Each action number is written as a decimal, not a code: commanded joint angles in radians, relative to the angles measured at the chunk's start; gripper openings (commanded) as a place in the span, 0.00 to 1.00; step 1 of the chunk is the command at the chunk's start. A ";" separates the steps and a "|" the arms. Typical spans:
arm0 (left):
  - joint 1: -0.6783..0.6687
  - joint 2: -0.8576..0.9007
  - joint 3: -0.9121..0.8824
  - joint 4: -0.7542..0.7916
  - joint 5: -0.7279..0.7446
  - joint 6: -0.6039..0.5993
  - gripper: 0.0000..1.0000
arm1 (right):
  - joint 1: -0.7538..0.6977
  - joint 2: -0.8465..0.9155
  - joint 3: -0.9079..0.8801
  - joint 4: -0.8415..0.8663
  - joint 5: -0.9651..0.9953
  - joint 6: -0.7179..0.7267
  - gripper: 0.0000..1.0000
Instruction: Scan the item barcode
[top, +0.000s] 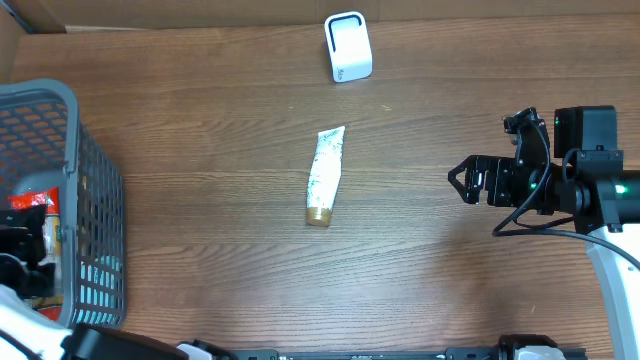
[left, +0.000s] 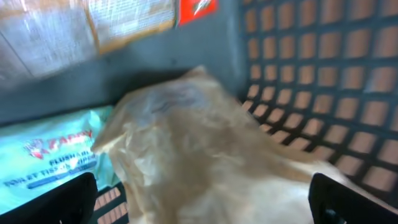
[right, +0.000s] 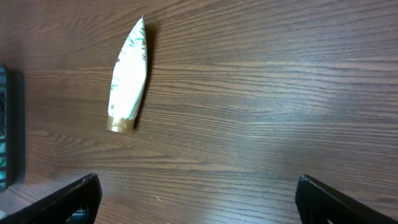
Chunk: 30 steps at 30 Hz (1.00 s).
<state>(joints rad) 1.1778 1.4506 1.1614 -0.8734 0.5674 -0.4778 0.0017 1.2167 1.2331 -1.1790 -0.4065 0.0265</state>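
We log the tube (top: 324, 175) lying free mid-frame, the scanner (top: 348, 47) at top centre. Right gripper (top: 460, 182) spread empty at right edge; left gripper (left: 202, 202) gapes, empty, inside basket (top: 95, 190) at left. Pickup and scan remain, we judge.

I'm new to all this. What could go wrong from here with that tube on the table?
The tube lies flat on the wood, apart from the open right gripper; a pinch could push it along instead of lifting it. No barcode shows on its upper side, so the white scanner may miss it. The left gripper hangs open inside the basket over a crumpled packet and might snag.
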 joint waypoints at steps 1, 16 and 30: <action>-0.016 0.053 -0.052 0.041 0.051 -0.044 1.00 | 0.003 -0.002 0.025 -0.005 0.002 0.001 1.00; -0.115 0.268 -0.055 0.234 0.043 -0.047 1.00 | 0.003 -0.002 0.025 -0.023 -0.043 0.005 1.00; -0.143 0.254 -0.022 0.278 0.140 0.112 0.05 | 0.003 -0.002 0.025 -0.023 -0.043 0.005 1.00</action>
<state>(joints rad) 1.0401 1.7245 1.1069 -0.5865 0.6479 -0.4332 0.0017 1.2167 1.2331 -1.2049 -0.4412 0.0265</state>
